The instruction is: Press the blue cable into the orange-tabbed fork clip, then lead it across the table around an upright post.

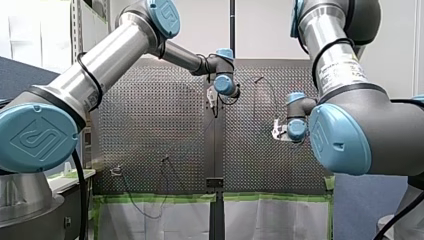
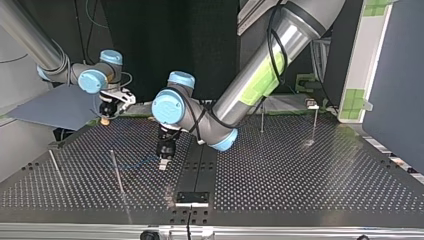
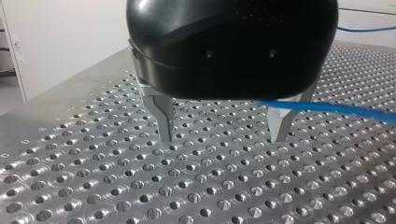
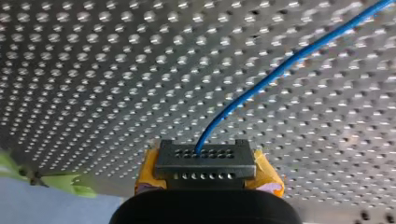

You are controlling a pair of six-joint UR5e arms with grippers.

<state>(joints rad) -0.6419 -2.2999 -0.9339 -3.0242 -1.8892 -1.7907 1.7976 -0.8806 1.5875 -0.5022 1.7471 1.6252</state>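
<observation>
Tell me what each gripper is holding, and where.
My right gripper clamps the blue cable between its fingers; the gripped stretch is hidden. My left gripper is open, holding nothing; the cable only passes one finger.

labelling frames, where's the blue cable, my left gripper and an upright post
blue cable (image 4: 261, 82): right wrist view, mid-run
left gripper (image 3: 222, 137): left wrist view, midway between fingertips
upright post (image 2: 116, 171): top view, middle of shaft

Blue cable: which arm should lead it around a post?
Probably left. My left gripper, jaws open, is down at the cable near a post; my right gripper sits at the table edge.
</observation>
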